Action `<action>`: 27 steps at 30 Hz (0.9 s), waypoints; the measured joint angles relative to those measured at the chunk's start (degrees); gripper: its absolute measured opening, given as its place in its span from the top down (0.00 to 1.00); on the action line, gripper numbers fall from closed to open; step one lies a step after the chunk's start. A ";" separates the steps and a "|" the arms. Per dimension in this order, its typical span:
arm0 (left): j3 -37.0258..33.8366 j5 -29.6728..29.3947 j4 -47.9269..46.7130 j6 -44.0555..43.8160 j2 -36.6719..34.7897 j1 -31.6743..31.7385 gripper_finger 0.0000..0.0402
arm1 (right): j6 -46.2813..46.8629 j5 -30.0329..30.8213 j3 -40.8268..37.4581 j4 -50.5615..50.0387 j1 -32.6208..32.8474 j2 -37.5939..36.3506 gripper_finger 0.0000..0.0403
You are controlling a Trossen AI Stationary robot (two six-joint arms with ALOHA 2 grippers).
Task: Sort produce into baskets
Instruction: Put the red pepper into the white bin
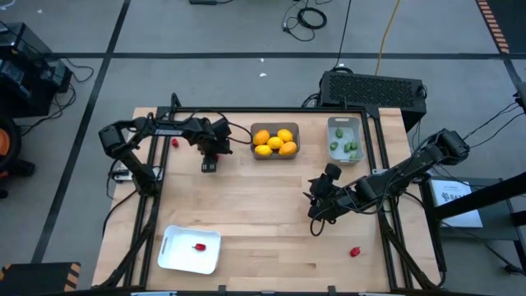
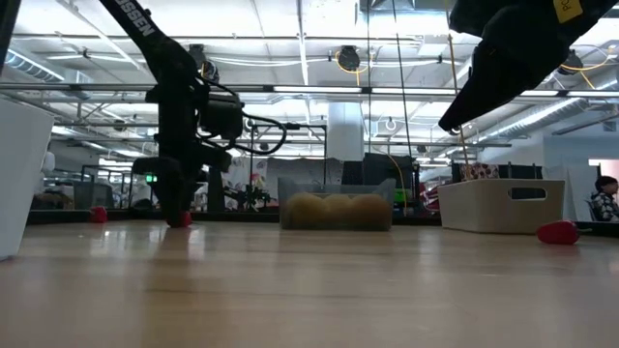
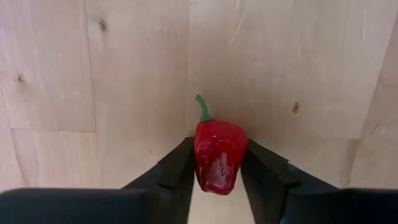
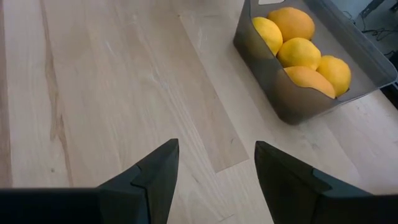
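Note:
My left gripper stands left of the table's centre and is shut on a small red toy pepper with a green stem. It points down at the tabletop, as the low view shows. My right gripper is open and empty, above the table right of centre. The dark grey bin holds several yellow and orange fruits. The pale grey bin holds green pieces. The white tray holds one red piece. My left gripper pinches the red pepper's two sides between its two fingers. The fingers come from above, pointing down, and the green stem sticks out past the fingertips. The pepper is at the tabletop; whether it rests on it or is just clear, I cannot tell.
A loose red piece lies at the far left edge and another at the near right, also in the low view. Bare wood lies across the table's middle. A dark frame runs along the table's edges.

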 joint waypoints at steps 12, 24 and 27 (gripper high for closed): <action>6.00 15.21 -18.98 -10.13 0.22 -2.31 0.81 | 0.12 -0.02 0.00 0.00 0.00 0.01 0.50; 6.19 31.56 -25.05 -24.02 0.15 -24.18 0.80 | 0.00 -0.01 0.00 0.07 0.00 0.04 0.50; 6.19 31.78 -25.07 -28.28 0.12 -30.75 0.80 | -0.91 0.00 0.00 0.78 0.00 0.04 0.50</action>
